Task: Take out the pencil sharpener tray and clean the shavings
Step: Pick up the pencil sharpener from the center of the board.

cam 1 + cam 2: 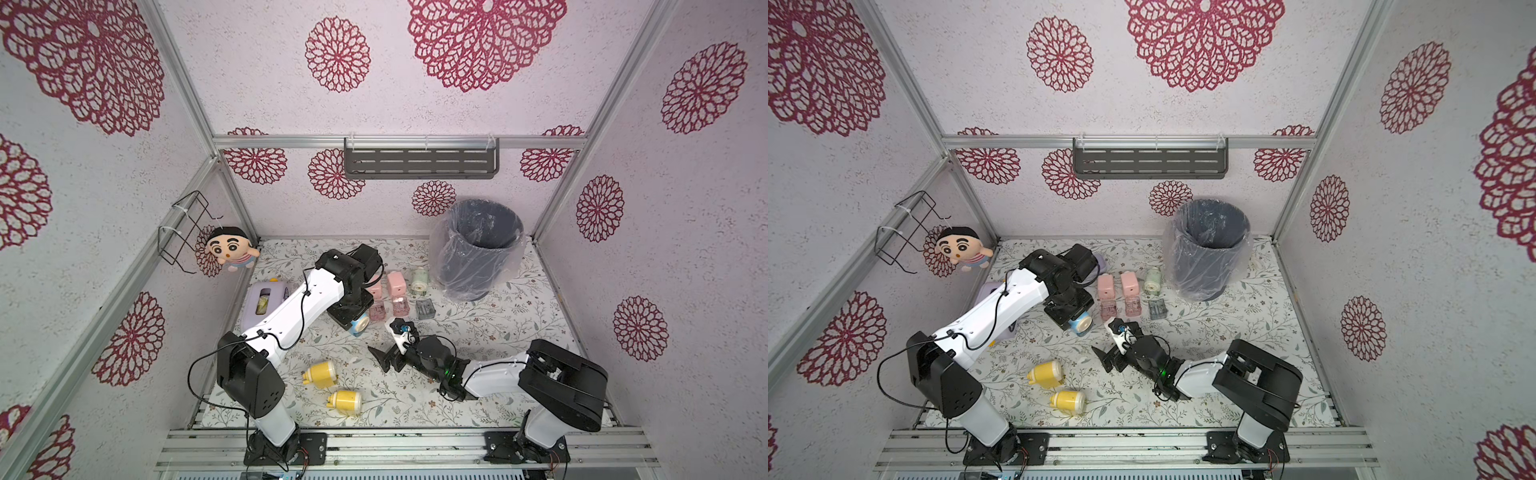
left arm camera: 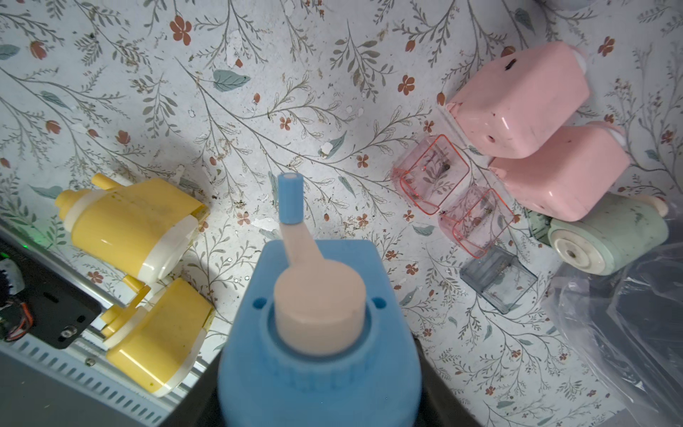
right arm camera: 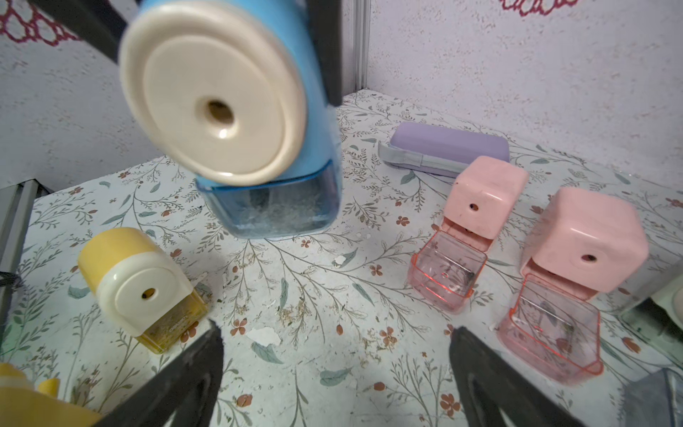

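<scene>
The left gripper (image 1: 352,320) is clamped narrowly on a blue pencil sharpener (image 3: 229,111) and holds it clear of the table, tilted, with its cream pencil-hole face turned toward the right arm and its crank (image 2: 292,207) toward the far left. The sharpener's translucent blue tray (image 3: 273,210) sits fully in the base of the body, and a pale fuzzy mass shows through its wall. Just near and to the right, the right gripper (image 3: 336,331) hangs low over the floral table cover (image 1: 498,353), jaws spread wide and holding nothing, aimed at that tray but apart from it. Between its fingers (image 3: 184,380) and the blue sharpener, a thin scatter of tan shavings (image 3: 294,314) lies on the cover. To the right of the blue sharpener stand two pink sharpeners (image 1: 395,282), each with its clear pink tray (image 1: 400,306) pulled out and set on its near side. Right of those is a pale green sharpener (image 1: 419,279) with a grey tray (image 1: 424,309) nearer. A plastic-lined bin (image 1: 478,249) stands in the far right corner. Two yellow sharpeners (image 1: 320,374) stand upright near the front left, and a lilac case (image 1: 266,299) lies at the left edge.
</scene>
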Robot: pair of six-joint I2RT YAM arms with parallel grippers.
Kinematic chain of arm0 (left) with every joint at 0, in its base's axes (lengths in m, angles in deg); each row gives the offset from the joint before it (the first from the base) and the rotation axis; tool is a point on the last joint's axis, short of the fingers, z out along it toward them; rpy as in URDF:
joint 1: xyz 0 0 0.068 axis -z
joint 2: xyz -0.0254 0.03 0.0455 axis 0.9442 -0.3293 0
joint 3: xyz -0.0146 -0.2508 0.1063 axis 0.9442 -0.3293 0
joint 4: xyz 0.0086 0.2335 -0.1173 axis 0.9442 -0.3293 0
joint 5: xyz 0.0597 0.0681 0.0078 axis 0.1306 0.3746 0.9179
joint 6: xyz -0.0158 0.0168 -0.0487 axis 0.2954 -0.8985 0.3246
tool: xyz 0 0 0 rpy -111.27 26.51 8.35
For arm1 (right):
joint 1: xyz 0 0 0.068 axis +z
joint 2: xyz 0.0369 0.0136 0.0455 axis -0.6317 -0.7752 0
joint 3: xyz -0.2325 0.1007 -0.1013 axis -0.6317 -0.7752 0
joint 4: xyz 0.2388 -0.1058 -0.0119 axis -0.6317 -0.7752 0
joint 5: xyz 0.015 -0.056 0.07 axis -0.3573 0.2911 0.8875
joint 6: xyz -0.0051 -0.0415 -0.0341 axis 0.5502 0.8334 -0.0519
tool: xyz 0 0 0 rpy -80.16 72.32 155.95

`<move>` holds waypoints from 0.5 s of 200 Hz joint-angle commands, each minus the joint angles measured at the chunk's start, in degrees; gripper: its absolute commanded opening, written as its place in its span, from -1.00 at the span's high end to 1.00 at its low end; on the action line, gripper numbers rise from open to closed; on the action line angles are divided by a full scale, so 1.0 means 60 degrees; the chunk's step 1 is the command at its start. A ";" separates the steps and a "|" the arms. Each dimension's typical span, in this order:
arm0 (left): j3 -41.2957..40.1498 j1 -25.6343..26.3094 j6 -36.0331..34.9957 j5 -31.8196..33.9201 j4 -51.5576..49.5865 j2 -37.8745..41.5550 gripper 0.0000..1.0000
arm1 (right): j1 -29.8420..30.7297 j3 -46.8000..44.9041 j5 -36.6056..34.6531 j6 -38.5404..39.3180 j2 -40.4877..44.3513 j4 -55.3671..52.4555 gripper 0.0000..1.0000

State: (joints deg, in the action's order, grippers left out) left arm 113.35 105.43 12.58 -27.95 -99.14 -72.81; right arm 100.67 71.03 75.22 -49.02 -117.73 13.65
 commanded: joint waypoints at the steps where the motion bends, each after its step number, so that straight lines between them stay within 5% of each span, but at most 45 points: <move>1: 0.0372 0.0224 0.0306 0.0465 -0.0240 -0.0060 0.51 | 0.0138 0.0114 -0.0369 0.0706 -0.0300 0.1876 -0.93; 100: 0.0614 0.0436 0.0462 0.0342 -0.0265 -0.0342 0.51 | 0.0300 0.0408 -0.0194 0.1743 -0.1128 0.3448 -0.69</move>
State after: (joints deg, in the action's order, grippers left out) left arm 115.51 107.51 14.66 -26.68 -100.05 -74.23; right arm 102.11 71.12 74.32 -40.72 -123.89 30.58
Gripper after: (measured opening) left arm 0.588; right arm 0.870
